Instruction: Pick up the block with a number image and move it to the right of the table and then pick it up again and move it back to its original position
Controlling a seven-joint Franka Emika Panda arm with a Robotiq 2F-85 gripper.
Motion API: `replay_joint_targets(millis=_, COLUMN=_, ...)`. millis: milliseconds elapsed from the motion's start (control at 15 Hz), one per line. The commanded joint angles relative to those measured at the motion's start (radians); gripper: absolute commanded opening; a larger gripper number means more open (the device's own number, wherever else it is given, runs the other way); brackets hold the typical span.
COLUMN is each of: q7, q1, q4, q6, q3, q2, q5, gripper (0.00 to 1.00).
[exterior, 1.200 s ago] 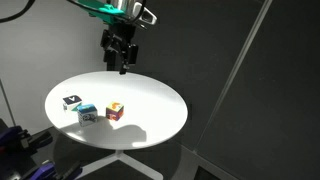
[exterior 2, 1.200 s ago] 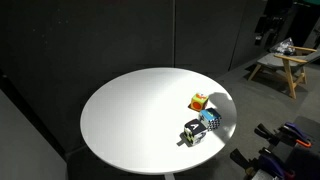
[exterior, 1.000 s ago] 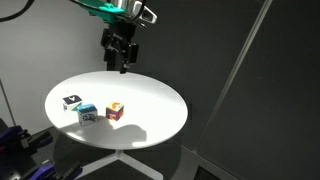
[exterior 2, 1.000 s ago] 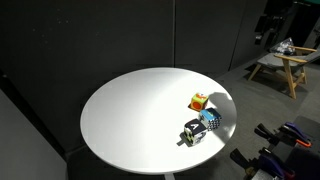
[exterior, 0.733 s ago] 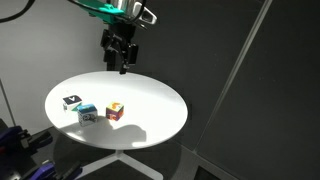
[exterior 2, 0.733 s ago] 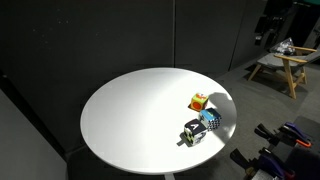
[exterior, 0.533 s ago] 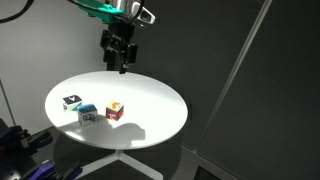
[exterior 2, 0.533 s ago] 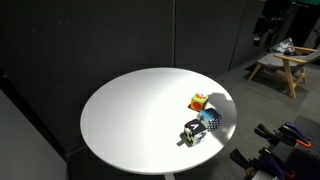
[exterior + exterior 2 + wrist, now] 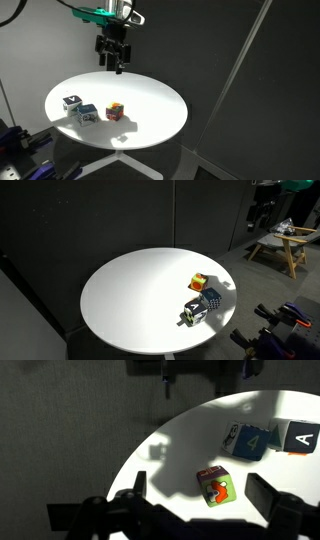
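Note:
The block with a number image (image 9: 87, 113) is a light blue and white cube near the table's edge, and it shows in the other exterior view (image 9: 209, 302) too. In the wrist view it (image 9: 250, 439) shows a pale "4". My gripper (image 9: 111, 64) hangs high above the far side of the round white table (image 9: 150, 100), open and empty. It appears dark at the top right in an exterior view (image 9: 255, 216). In the wrist view my gripper (image 9: 200, 495) frames the red-and-yellow cube (image 9: 216, 487) far below, its fingers (image 9: 270, 495) wide apart.
A white block with a black top (image 9: 71, 102) lies beside the number block, marked "A" in the wrist view (image 9: 301, 435). The red-and-yellow cube (image 9: 115, 111) sits nearer the table's middle. A wooden armchair (image 9: 283, 248) stands beyond the table.
My gripper has shifted a little to the left and down in one exterior view, where it shows at the top right. The blocks have not moved.

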State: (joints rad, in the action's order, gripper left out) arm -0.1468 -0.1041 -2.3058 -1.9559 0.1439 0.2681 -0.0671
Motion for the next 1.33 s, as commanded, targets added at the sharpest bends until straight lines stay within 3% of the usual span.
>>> replay_joint_targets(millis=0, q7=0.044, q1=0.005, q4=-0.070, q6=-0.081, q3=-0.038, q2=0.034, q5=-0.043, gripper=1.00)
replay_joint_targets(millis=733, q7=0.118, q1=0.059, q4=-0.234, q6=-0.321, q3=-0.116, q2=0.036, q5=-0.017, gripper=1.00)
replay_joint_targets(millis=1267, q7=0.283, q1=0.084, q4=-0.299, q6=-0.447, q3=-0.189, q2=-0.028, q5=-0.034, gripper=1.00)
